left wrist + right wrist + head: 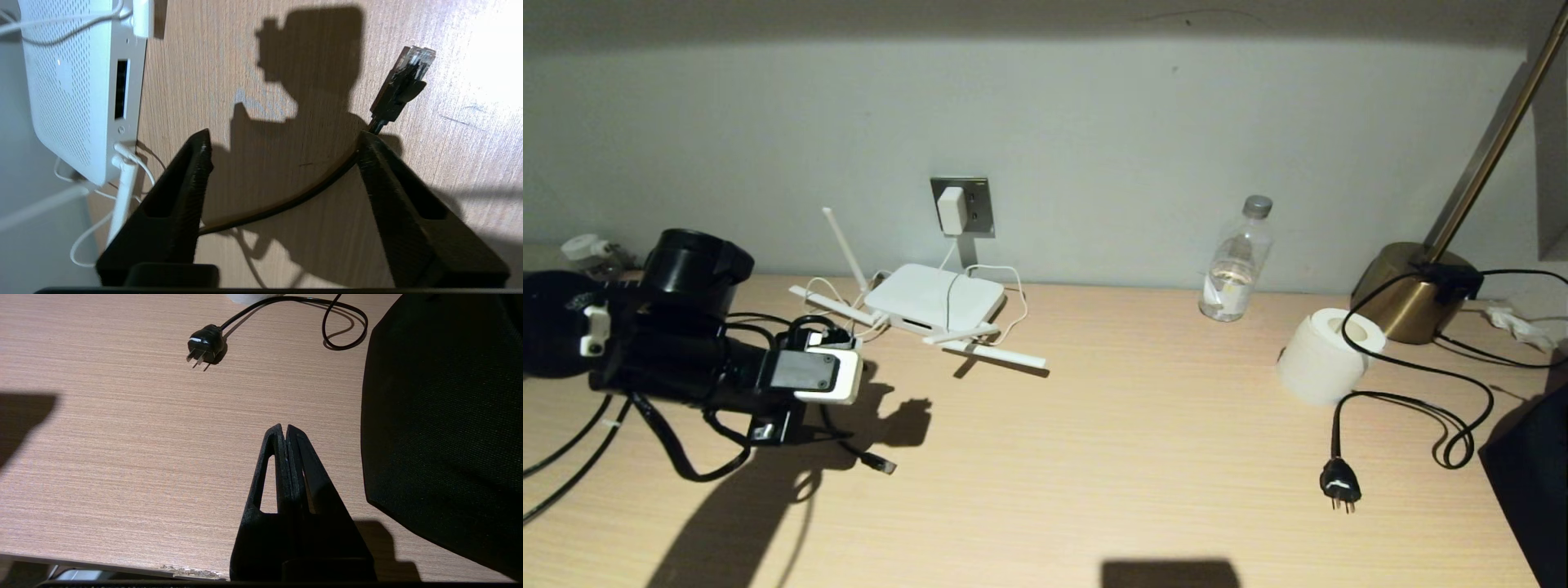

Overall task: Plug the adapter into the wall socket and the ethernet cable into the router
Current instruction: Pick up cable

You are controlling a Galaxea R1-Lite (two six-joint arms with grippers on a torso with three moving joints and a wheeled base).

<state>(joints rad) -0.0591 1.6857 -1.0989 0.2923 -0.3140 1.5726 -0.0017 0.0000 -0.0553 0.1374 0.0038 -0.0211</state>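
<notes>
Left end effector gapes wide above the ethernet cable on the bench; right end effector is closed

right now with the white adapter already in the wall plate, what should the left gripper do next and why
Probably lower the left gripper and close on the black ethernet cable just behind its clear clip connector. Its jaws stand open with the cable lying loose on the wooden desk between them, and the flat white router shows an empty port slot. The white adapter sits in the grey wall socket.
</notes>
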